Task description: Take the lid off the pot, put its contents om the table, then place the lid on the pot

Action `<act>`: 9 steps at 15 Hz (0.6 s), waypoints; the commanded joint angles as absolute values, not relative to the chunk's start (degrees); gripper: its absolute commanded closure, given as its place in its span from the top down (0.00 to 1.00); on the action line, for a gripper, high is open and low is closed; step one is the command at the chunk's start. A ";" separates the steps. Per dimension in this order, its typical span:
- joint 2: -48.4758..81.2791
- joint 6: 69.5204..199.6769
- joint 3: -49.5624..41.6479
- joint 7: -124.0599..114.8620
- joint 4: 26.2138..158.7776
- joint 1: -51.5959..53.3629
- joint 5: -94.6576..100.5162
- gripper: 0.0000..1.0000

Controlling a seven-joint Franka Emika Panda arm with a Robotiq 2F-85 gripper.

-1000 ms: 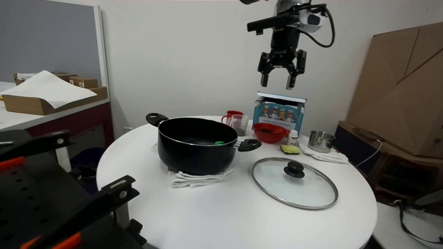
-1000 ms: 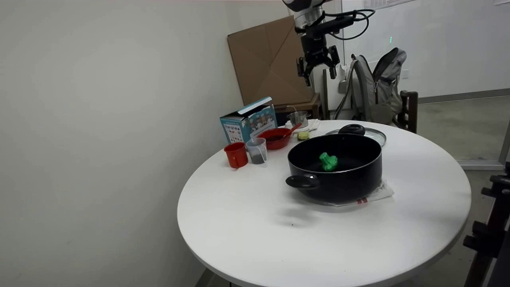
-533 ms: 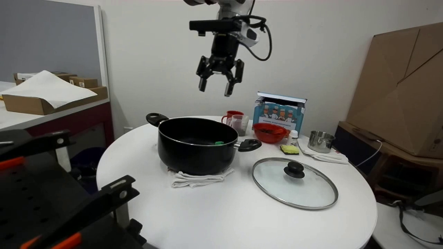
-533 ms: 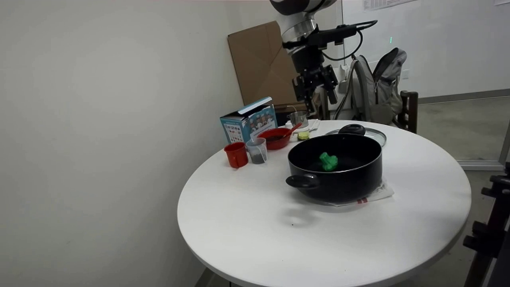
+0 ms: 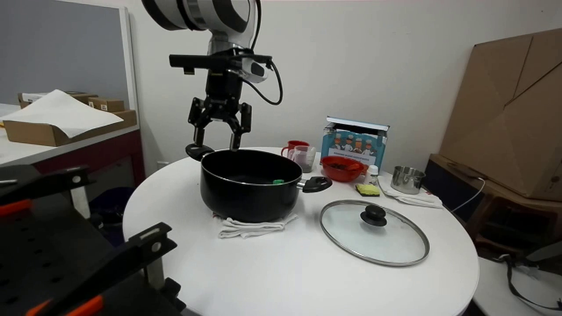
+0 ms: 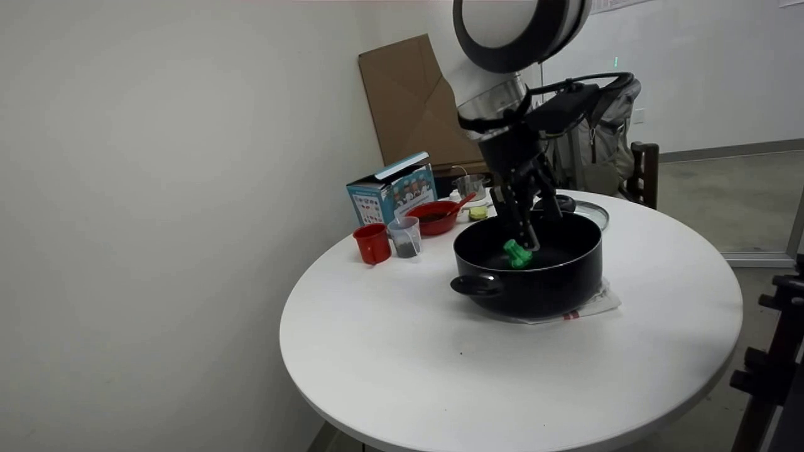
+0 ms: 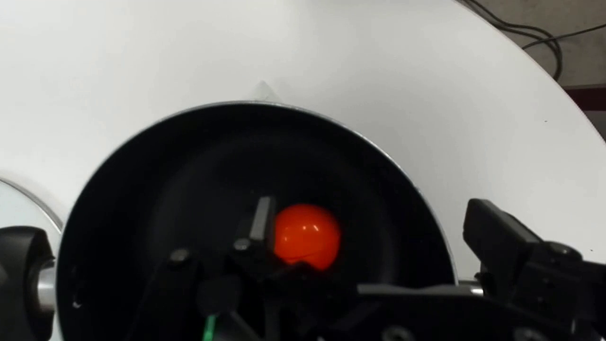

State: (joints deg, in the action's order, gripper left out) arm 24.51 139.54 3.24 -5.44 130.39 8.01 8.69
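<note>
The gripper (image 7: pixel 371 215), jaws wide apart, partly hides a red ball (image 7: pixel 310 234) in the pot (image 7: pixel 255 113); in wrist view, the green item (image 7: pixel 209 327) barely shows, the lid (image 7: pixel 19 206) cropped.

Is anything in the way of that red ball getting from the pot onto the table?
Yes, the pot itself: its sides ring the red ball, so the ball would likely need lifting up and over to reach the table. The lid isn't in the way; it lies on the table beside the pot.
</note>
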 commanded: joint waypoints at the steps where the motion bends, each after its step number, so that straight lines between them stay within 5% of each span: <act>1: 25.75 143.76 1.62 -8.06 131.07 9.01 10.35 1.00; 9: 28.19 144.37 1.28 -9.68 125.88 6.19 3.07 1.00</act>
